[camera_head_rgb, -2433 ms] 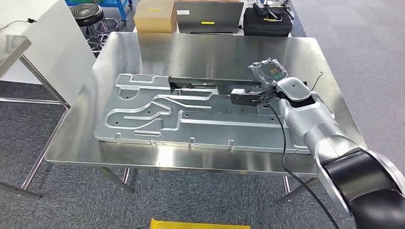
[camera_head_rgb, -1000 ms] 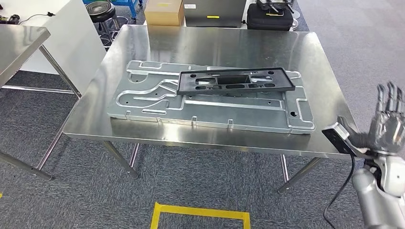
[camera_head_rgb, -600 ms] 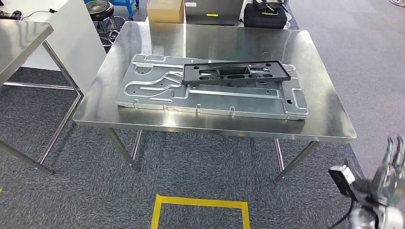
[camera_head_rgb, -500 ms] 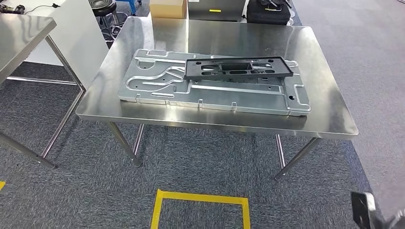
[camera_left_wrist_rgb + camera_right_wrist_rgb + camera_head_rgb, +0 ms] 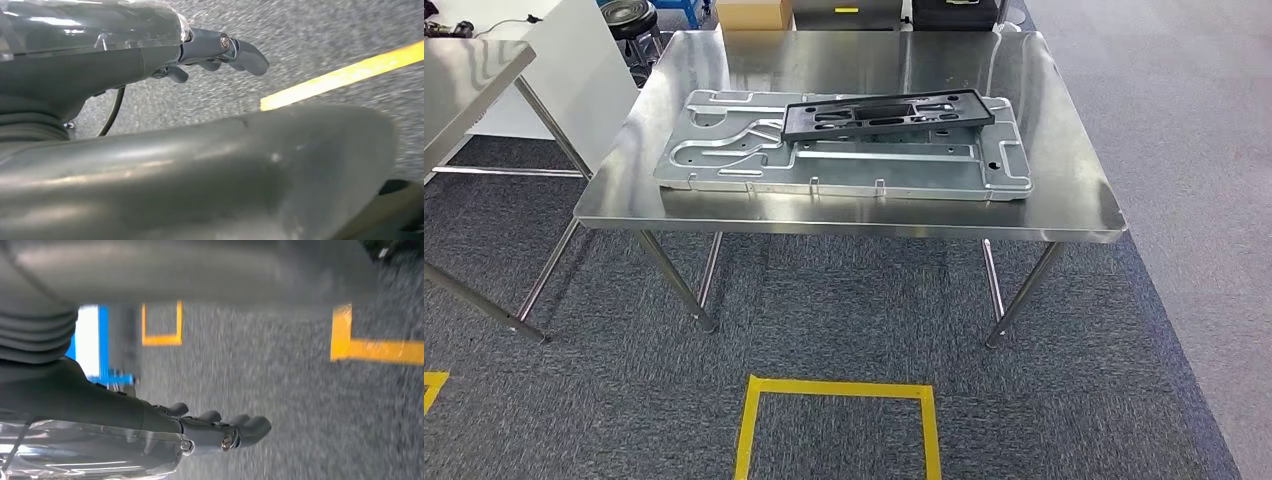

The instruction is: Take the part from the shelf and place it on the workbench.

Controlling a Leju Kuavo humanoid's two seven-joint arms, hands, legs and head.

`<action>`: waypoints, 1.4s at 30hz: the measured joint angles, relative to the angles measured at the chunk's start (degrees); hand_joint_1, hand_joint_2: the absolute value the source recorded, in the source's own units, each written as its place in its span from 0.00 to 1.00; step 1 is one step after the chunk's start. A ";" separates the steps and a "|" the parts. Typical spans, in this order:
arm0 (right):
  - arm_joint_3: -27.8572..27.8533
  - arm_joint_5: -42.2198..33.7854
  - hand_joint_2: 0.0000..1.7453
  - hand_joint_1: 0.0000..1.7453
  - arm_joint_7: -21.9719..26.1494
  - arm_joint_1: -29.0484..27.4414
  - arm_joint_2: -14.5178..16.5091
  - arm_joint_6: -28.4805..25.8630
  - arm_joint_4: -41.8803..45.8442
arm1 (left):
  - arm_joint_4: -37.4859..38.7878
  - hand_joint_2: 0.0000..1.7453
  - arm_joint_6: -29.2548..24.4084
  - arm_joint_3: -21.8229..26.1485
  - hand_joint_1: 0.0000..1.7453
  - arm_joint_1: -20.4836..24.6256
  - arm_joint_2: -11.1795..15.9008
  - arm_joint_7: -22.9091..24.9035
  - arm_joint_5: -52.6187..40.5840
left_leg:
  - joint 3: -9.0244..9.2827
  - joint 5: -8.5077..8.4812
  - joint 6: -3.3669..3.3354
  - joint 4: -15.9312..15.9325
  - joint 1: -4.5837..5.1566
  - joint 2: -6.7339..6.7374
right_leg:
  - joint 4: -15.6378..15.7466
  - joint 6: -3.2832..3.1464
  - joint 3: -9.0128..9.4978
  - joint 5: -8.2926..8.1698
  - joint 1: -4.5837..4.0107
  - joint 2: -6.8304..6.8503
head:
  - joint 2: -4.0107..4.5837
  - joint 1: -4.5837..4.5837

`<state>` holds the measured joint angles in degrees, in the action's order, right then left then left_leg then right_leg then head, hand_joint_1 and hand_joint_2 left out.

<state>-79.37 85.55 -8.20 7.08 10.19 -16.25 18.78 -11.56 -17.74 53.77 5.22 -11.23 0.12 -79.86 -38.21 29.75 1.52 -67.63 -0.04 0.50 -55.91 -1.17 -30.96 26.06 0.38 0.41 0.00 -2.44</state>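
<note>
The black part point(image 5: 889, 112) is seen lying flat on the grey metal plate point(image 5: 724, 165), along its far edge, on the steel workbench point(image 5: 1064, 215). It is judged stiff, light moulded plastic, long and full of cut-outs; a grasp on a long edge or through a slot would be favoured. It is well apart from both hands. The left hand point(image 5: 220, 50) and right hand point(image 5: 220, 430) are shown hanging over carpet, fingers loosely apart, nothing held.
</note>
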 joint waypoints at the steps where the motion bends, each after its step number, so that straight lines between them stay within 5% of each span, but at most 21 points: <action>1: 0.37 1.25 0.00 0.00 0.79 0.02 0.20 0.43 -1.81 | 0.00 0.00 0.18 -0.28 0.00 -0.07 0.15 0.24 -0.44 | 2.10 0.97 0.11 -1.41 -0.10 -0.05 | -0.29 0.07 -2.10 -1.48 -0.05 0.09 | 0.00 -0.01; 3: 1.78 3.55 0.00 0.00 2.66 0.08 0.15 -0.33 -4.00 | -0.02 0.00 0.44 -0.82 0.00 0.22 0.39 0.25 -1.02 | 10.51 -0.23 -0.48 5.40 -0.05 -0.15 | -0.96 0.55 -5.19 -3.76 -0.20 0.22 | 0.00 -0.01; 4: 2.52 3.97 0.00 0.00 3.11 0.12 0.11 -0.28 -4.37 | -0.03 0.00 0.46 -0.93 0.00 0.41 0.42 0.21 -1.07 | 13.32 0.69 -0.95 9.46 0.10 -0.18 | -1.02 0.82 -5.50 -4.37 -0.26 0.24 | 0.00 -0.01; 6: 3.62 4.24 0.00 0.00 3.57 0.13 0.06 -0.21 -5.00 | -0.04 0.00 0.48 -1.02 0.00 0.62 0.44 0.13 -1.12 | 15.38 1.70 -1.91 13.52 0.47 -0.19 | -0.77 1.48 -5.79 -5.72 -0.25 0.32 | 0.00 -0.01; 8: 4.21 4.28 0.00 0.00 3.72 0.08 -0.04 -0.22 -5.47 | -0.03 0.00 0.54 -1.06 0.00 0.59 0.44 0.12 -1.08 | 14.28 0.41 -2.92 13.65 0.32 0.00 | -0.81 2.14 -6.33 -5.73 -0.12 0.25 | 0.00 -0.01; 10: 4.66 4.28 0.00 0.00 3.75 -0.07 -0.15 -0.29 -5.81 | -0.02 0.00 0.58 -1.13 0.00 0.54 0.48 0.07 -1.02 | 12.71 -1.18 -3.79 13.78 0.07 0.25 | -4.26 2.61 -7.86 -1.24 0.03 0.03 | 0.00 0.00; 12: 5.25 4.29 0.00 0.00 3.49 -0.24 -0.19 -0.35 -6.07 | -0.02 0.00 0.56 -1.24 0.00 0.51 0.50 -0.08 -1.02 | 10.70 -2.63 -4.10 13.55 0.19 0.35 | -11.68 2.99 -9.82 4.79 0.21 -0.12 | 0.00 0.00; 13: 5.68 4.30 0.00 0.00 3.17 -0.30 -0.20 -0.29 -6.16 | -0.02 0.00 0.51 -1.30 0.00 0.51 0.50 -0.16 -1.03 | 9.64 -3.32 -4.04 13.34 0.23 0.39 | -15.12 3.17 -10.31 6.14 0.27 -0.15 | 0.00 0.00; 15: 7.03 4.30 0.00 0.00 2.31 -0.34 -0.21 -0.07 -6.34 | -0.02 0.00 0.40 -1.39 0.00 0.59 0.50 -0.23 -1.03 | 7.31 -4.60 -3.81 12.64 0.26 0.49 | -17.43 3.38 -8.97 4.74 0.39 -0.16 | 0.00 0.00; 17: 8.69 4.30 0.00 0.00 1.34 -0.32 -0.22 0.32 -6.46 | -0.02 0.00 0.30 -1.44 0.00 0.75 0.50 -0.27 -1.02 | 5.08 -5.60 -3.44 11.67 0.21 0.48 | -12.24 3.34 -3.79 2.04 0.49 -0.16 | 0.00 0.00; 19: 10.31 4.24 0.00 0.00 0.46 -0.26 -0.18 1.14 -6.58 | -0.02 0.00 0.18 -1.49 0.00 0.90 0.51 -0.29 -1.04 | 3.46 -6.40 -2.89 10.71 0.33 0.45 | -4.07 2.96 2.04 2.82 0.34 -0.22 | 0.00 -0.01; 22: 11.97 3.93 0.00 0.00 -0.01 -0.36 -0.07 3.59 -7.01 | -0.02 0.00 0.03 -1.67 0.00 0.83 0.53 -0.27 -1.26 | 2.55 -7.65 -1.85 10.39 0.40 0.45 | 0.03 1.87 3.90 3.92 0.04 -0.28 | 0.00 -0.02; 24: 12.58 3.85 0.00 0.00 -0.01 -0.42 -0.02 4.83 -7.24 | -0.02 0.00 0.01 -1.77 0.00 0.60 0.58 -0.07 -1.45 | 1.88 -6.19 -1.12 9.25 0.18 0.26 | 0.12 0.90 3.17 2.97 0.15 -0.05 | 0.00 -0.02; 28: 13.11 2.88 0.00 0.00 0.66 -0.46 0.12 5.34 -7.36 | -0.02 0.00 0.55 -2.04 0.00 -0.10 0.77 1.35 -2.15 | -1.58 3.62 -0.05 -3.65 -0.18 0.05 | 0.07 -0.09 0.53 0.72 0.03 0.17 | 0.00 -0.03; 30: 13.12 2.44 0.00 0.00 1.19 -0.49 0.17 5.88 -7.40 | -0.02 0.00 0.72 -2.16 0.00 -0.29 0.90 1.76 -2.24 | -0.73 3.60 -0.04 -6.29 -0.21 0.04 | -0.16 -0.04 -1.12 -0.38 -0.10 0.17 | 0.00 -0.03; 31: 13.12 2.39 0.00 0.00 1.28 -0.49 0.18 6.18 -7.42 | -0.02 0.00 0.74 -2.21 0.00 -0.31 0.97 1.75 -2.24 | 1.32 2.11 -0.22 -4.38 -0.20 0.04 | -0.32 0.04 -1.93 -0.88 -0.15 0.16 | 0.00 -0.03; 33: 13.14 2.29 0.00 0.00 1.29 -0.46 0.30 6.73 -7.44 | -0.03 0.00 0.54 -2.28 0.00 -0.21 1.14 1.41 -2.25 | 7.68 -0.10 -0.98 3.91 -0.01 -0.07 | -0.69 0.30 -3.19 -1.77 -0.27 0.13 | 0.00 -0.03; 35: 13.14 2.08 0.00 0.00 1.40 -0.45 0.46 7.07 -7.44 | -0.04 0.00 0.23 -2.30 0.00 -0.05 1.28 0.83 -2.25 | 12.49 0.17 -1.77 11.28 0.35 -0.21 | -0.83 0.82 -3.81 -2.65 -0.32 0.17 | 0.00 -0.02; 38: 13.14 1.86 0.00 0.00 1.79 -0.51 0.57 7.16 -7.46 | -0.03 0.00 0.05 -2.30 0.00 -0.05 1.32 0.34 -2.20 | 12.75 -0.30 -2.68 13.52 0.48 -0.11 | -0.59 1.84 -4.21 -3.80 -0.21 0.19 | 0.00 -0.02; 40: 13.15 1.83 0.00 0.00 1.87 -0.57 0.60 7.16 -7.46 | -0.02 0.00 0.05 -2.31 0.00 -0.02 1.31 0.30 -2.21 | 11.68 -1.66 -3.56 13.89 0.19 0.12 | -2.48 2.40 -4.99 -1.07 -0.15 -0.05 | 0.00 -0.01; 42: 13.15 1.81 0.00 0.00 2.00 -0.60 0.60 7.23 -7.46 | -0.02 0.00 0.15 -2.34 0.00 0.06 1.31 0.31 -2.33 | 10.07 -2.98 -4.11 13.84 0.16 0.23 | -8.63 2.75 -6.69 4.96 0.00 -0.20 | 0.00 -0.01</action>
<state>-66.22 87.36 -6.20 6.48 10.80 -9.03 11.32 -11.58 -17.60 51.43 5.28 -9.92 0.44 -82.19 -28.13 26.77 -2.59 -53.79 0.12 0.74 -64.54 1.58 -37.65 31.01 0.38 0.20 0.00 -2.45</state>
